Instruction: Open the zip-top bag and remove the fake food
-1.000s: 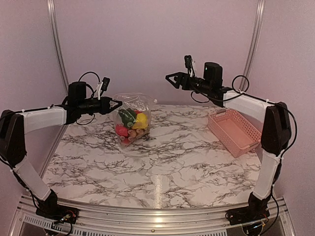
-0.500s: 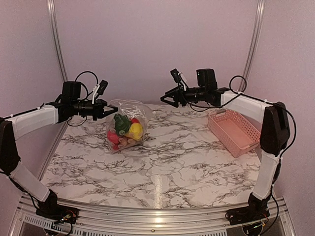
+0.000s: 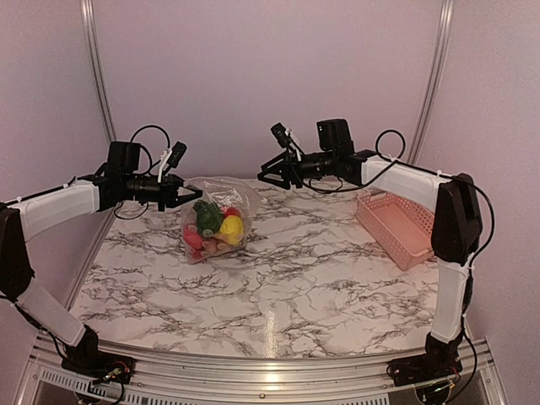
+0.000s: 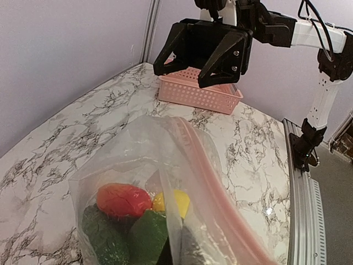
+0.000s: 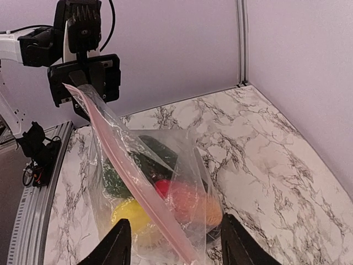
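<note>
Operator: Bag placement against the fingers, please. Where does the zip-top bag [image 3: 240, 198] sit?

Observer: Left of centre on the marble table [image 3: 321, 270], its bottom seemingly resting on the surface, its top corner rising into the left gripper [image 3: 196, 192]. That gripper is clenched on one end of the pink zip strip [image 5: 138, 187].

Operator: And the right gripper [image 3: 263, 175]?

Observer: Partly open, grasping nothing. It hovers just beside the bag's right side, overlapping the plastic's edge in the top view. From its own camera the two fingers [image 5: 117, 243] frame the bag, with the strip's near end between them; whether they touch it I cannot tell.

Operator: Contents?

Observer: The fake food [image 3: 228, 226] is inside, heaped at the bottom: a red tomato [image 4: 124, 200], a yellow piece [image 4: 177, 202], dark green pieces [image 4: 107, 240]. The pink basket [image 3: 405, 221] stands well apart, at the table's right edge.

Operator: What differs from a second ago?

Observer: The right gripper was higher and farther right then; it has come down and leftward, closing most of the gap to the bag. The left gripper has kept its height and shifted a little, the bag with it. The left grip is unchanged, and the right jaws were already parted.
</note>
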